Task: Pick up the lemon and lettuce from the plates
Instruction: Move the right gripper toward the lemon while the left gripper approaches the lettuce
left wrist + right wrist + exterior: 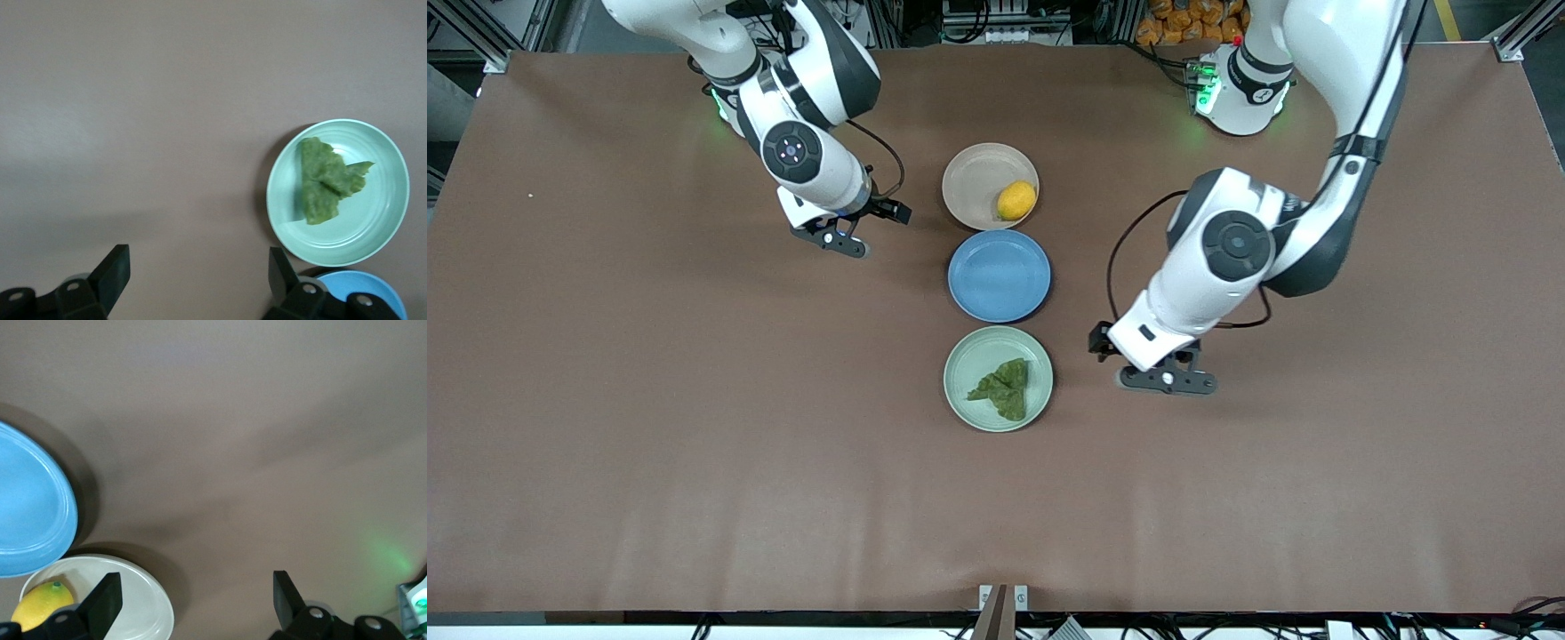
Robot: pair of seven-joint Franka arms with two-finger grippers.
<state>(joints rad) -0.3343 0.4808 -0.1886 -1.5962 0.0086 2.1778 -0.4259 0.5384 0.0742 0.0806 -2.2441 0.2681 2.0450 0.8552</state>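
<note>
Lettuce [1003,388] on green plate [960,359], beside open, empty left gripper [1167,380]; lemon [1016,200] on beige plate [969,173], beside open, empty right gripper [836,240].

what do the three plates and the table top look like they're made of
Beige-pink plate, blue plate and mint green plate: probably plastic or melamine, judging by the even solid colour and soft satin sheen; glazed ceramic is possible. Table: seemingly a matte brown cloth or paper cover, with faint creases and no glare.
</note>
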